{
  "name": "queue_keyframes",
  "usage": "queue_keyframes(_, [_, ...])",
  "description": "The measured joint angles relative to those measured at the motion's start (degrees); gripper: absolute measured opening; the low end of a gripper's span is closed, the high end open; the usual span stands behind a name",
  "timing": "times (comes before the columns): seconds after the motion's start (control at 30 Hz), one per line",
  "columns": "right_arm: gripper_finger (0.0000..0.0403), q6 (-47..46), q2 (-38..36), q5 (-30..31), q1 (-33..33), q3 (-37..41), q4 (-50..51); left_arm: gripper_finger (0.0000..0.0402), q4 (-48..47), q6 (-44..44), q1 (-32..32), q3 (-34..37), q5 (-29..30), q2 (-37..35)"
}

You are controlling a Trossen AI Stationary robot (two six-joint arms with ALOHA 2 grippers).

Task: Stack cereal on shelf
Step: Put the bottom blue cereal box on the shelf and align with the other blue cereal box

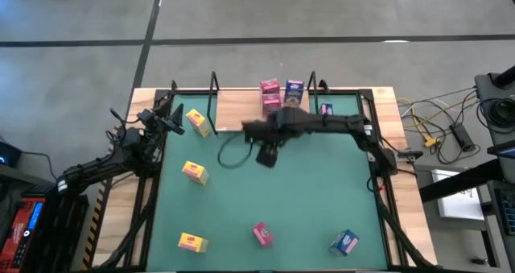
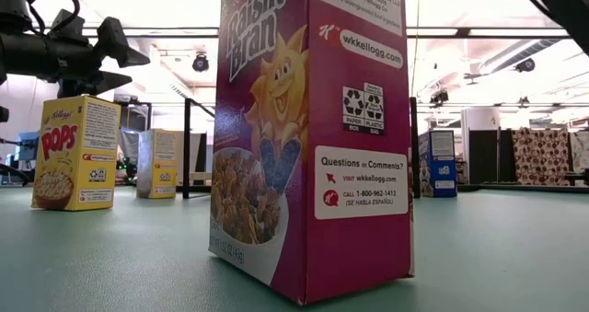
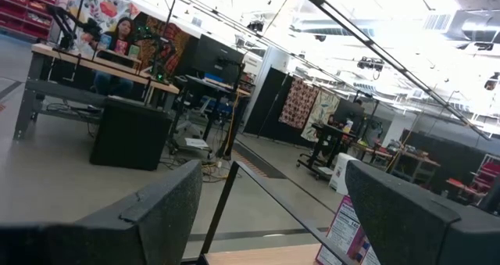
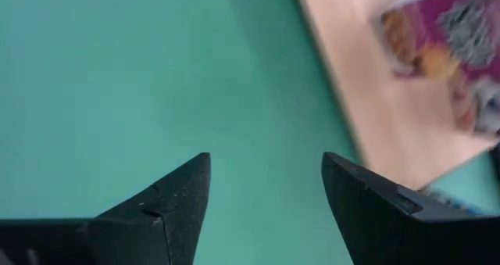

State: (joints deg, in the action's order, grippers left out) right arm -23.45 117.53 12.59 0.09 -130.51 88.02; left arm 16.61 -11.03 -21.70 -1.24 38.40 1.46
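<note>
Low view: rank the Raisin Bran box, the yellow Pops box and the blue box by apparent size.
1. Raisin Bran box, nearest the camera.
2. Yellow Pops box.
3. Blue box, farthest back.
Distance from the camera drives these differences, so true sizes stay unsure.

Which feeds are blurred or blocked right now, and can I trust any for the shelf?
Right wrist view: pink box on the shelf smeared by blur. Low view: a pink box close up blocks the middle. High view: clear, though the right arm overlaps the shelf.

green table [image 1: 306, 200] with scattered cereal boxes [image 1: 194, 172] and wooden shelf [image 1: 233, 112]
</note>
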Motion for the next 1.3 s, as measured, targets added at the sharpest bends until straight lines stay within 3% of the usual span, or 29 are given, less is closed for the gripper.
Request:
queue_keyframes(0.2, [0.0232,-16.5,-0.1,4.3,8.8,0.7,1.9,0.0299,0.0,0.0,0.0,0.0,0.0,0.0])
queue_keyframes(0.4, [0.0233,-24.2,-0.2,6.5,17.3,2.1,2.0,0.0299,0.0,0.0,0.0,0.0,0.0,0.0])
queue_keyframes(0.83, [0.0233,-40.9,-1.6,5.4,29.8,10.2,2.0,0.0299,0.0,0.0,0.0,0.0,0.0,0.0])
queue_keyframes(0.93, [0.0233,-45.2,-2.8,2.7,32.2,13.8,2.0,0.0299,0.0,0.0,0.0,0.0,0.0,0.0])
queue_keyframes(1.07, [0.0233,-45.3,-6.0,-4.1,34.7,19.8,2.1,0.0299,0.0,0.0,0.0,0.0,0.0,0.0])
queue_keyframes(1.2, [0.0233,-35.5,-10.1,-8.2,38.0,25.9,1.1,0.0299,0.0,0.0,0.0,0.0,0.0,0.0])
queue_keyframes(1.3, [0.0233,-33.5,-12.8,-9.2,41.3,29.6,-1.7,0.0299,0.0,0.0,0.0,0.0,0.0,0.0])
